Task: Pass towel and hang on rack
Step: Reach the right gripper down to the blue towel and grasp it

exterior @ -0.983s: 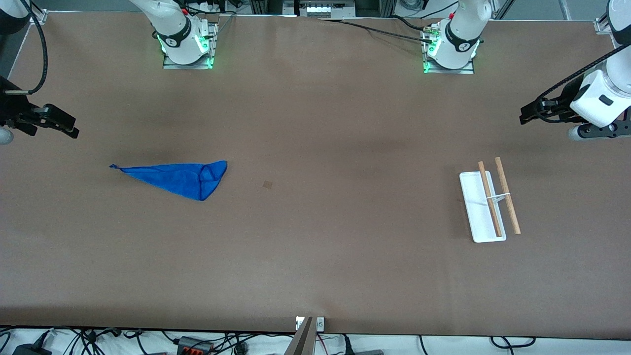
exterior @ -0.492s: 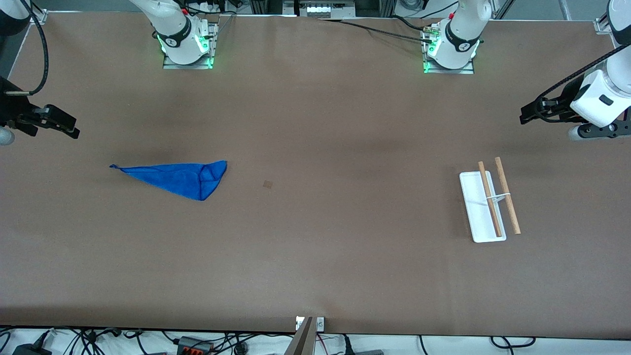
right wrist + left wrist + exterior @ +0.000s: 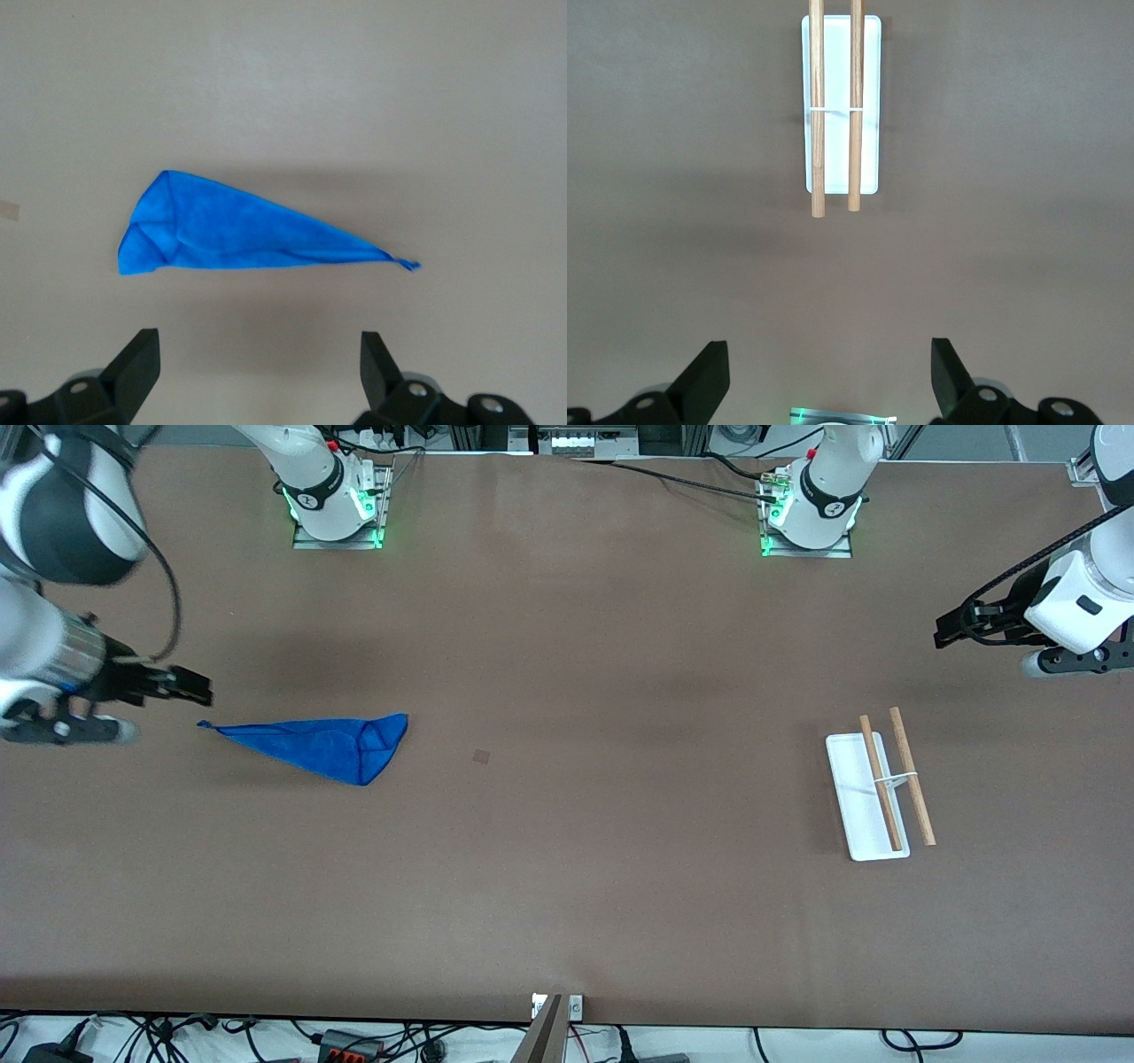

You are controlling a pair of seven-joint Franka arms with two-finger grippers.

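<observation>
A blue towel lies flat on the brown table toward the right arm's end, folded into a long triangle; it also fills the middle of the right wrist view. My right gripper hangs open and empty just off the towel's pointed tip, its fingers spread wide. The rack stands toward the left arm's end: a white base with two wooden rods across a thin crosspiece. In the left wrist view the rack is well away from my left gripper, which is open and empty.
A small tape mark sits on the table between towel and rack. The arm bases glow green along the table edge farthest from the front camera. Cables run along the nearest edge.
My right arm has swung in from the table's end, bringing its gripper close to the towel's pointed tip. Left arm, towel and rack have not moved.
</observation>
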